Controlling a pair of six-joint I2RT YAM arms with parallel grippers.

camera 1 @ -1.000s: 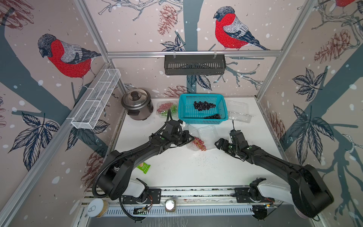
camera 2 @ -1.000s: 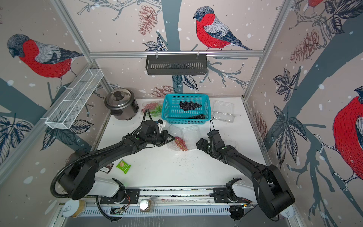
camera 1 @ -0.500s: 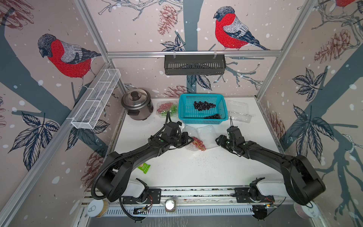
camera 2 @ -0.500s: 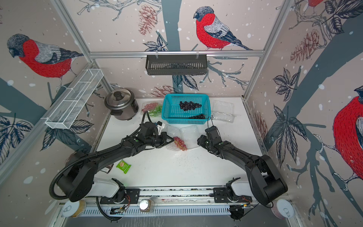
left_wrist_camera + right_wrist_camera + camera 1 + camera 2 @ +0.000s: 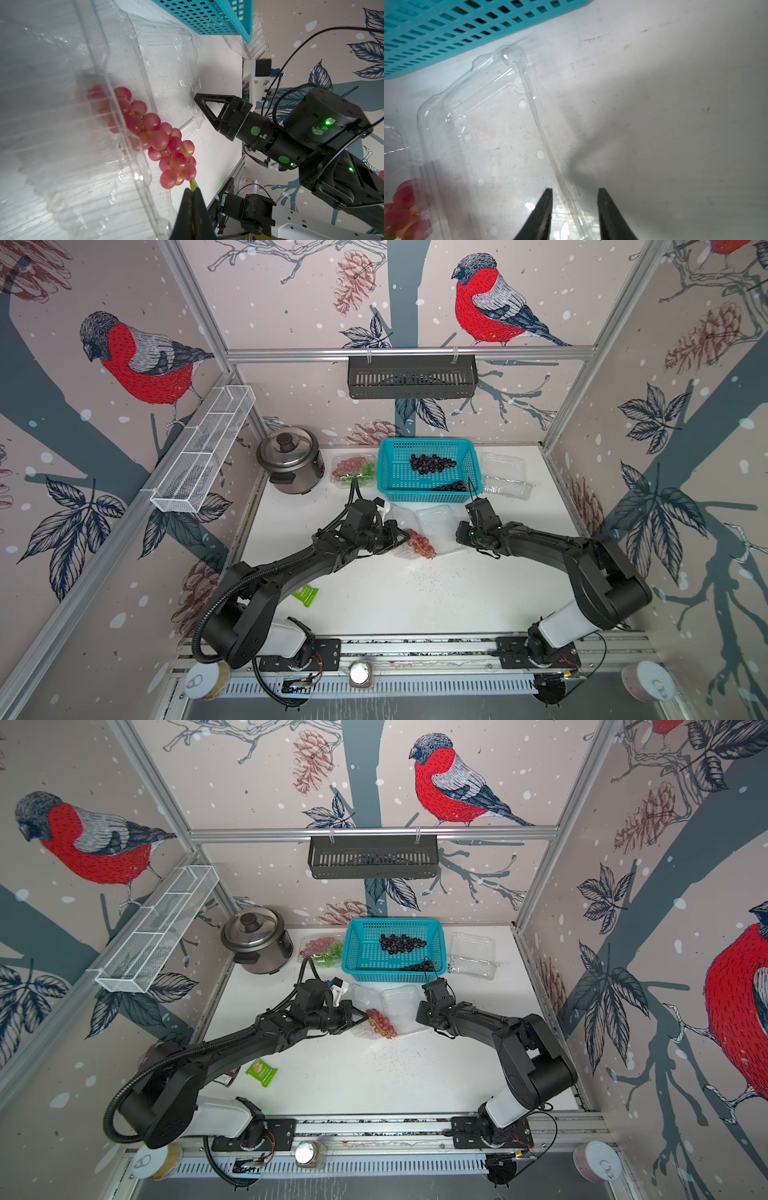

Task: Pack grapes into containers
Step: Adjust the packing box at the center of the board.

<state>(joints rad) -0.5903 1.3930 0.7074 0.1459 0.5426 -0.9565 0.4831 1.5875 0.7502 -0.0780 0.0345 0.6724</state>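
Left fingers [image 5: 188, 209] are pressed together on the green stem [image 5: 193, 184] of a red grape bunch [image 5: 158, 141]. Right fingers [image 5: 545, 209] stand apart, with the rim of the lid [image 5: 500, 116] of the open container [image 5: 432, 518] passing between them. Contact with that rim cannot be confirmed.

On the counter [image 5: 415, 605], a green packet [image 5: 305, 596] lies nearest the arm bases. Farther in, the open container sits between the 2 arms. The red grape bunch lies across the rim of its tray half: some grapes show through the clear wall, the rest lie outside it. Beyond stands a teal basket [image 5: 424, 497] holding 2 dark grape bunches [image 5: 432, 463]. Left of the basket, a second container [image 5: 353, 472] holds red and green grapes. Right of the basket lies an empty container [image 5: 505, 477]. A rice cooker [image 5: 291, 464] stands at the far left.
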